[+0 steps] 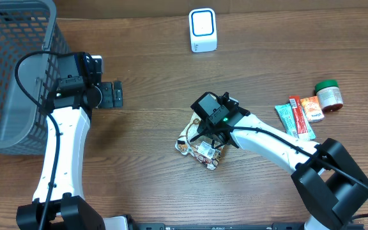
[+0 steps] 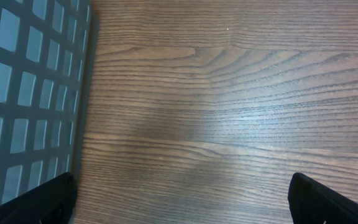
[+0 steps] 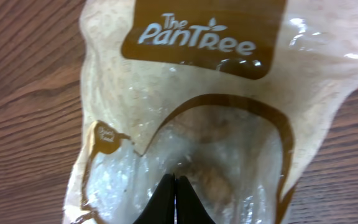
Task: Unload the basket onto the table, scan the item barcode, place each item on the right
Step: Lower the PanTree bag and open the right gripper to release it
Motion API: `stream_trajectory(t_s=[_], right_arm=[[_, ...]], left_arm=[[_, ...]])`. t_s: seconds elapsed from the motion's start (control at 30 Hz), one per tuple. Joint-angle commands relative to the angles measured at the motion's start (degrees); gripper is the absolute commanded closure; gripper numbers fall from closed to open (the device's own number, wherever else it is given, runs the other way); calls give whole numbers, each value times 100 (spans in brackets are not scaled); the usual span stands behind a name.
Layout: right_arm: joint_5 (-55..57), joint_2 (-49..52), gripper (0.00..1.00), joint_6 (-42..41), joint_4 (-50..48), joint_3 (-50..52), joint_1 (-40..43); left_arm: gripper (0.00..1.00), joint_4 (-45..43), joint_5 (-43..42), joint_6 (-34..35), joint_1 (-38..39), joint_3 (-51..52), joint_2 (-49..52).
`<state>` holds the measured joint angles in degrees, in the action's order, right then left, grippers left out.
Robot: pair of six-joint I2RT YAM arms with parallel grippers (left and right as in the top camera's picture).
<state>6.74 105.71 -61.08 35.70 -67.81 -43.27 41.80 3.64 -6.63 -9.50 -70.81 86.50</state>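
Film of the snack bag (image 3: 185, 106) looks light, crinkly, slippery; right claw (image 3: 176, 198) pinches its middle, left claw (image 1: 115, 94) released.

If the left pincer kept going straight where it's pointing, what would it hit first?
Probably bare table beside the basket; nothing else shows ahead of the left pincer, though depth is unclear.

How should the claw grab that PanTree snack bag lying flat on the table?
From straight above, pinching a fold of loose film near the middle of the PanTree snack bag. It lies flat with no raised edge to get under, and the soft wrapper bunches easily. The right claw is shut there.
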Motion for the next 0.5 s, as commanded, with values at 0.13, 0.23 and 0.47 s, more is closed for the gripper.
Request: stream_trajectory(t_s=[0.13, 0.23, 0.47], right_arm=[[-83, 103, 96, -24, -28, 37, -20], [-83, 205, 96, -24, -31, 37, -20], [-79, 505, 96, -17, 105, 37, 26]], left_arm=[[0, -4, -50, -127, -22, 48, 50], [0, -7, -50, -127, -22, 48, 50], [0, -4, -50, -127, -22, 48, 50]])
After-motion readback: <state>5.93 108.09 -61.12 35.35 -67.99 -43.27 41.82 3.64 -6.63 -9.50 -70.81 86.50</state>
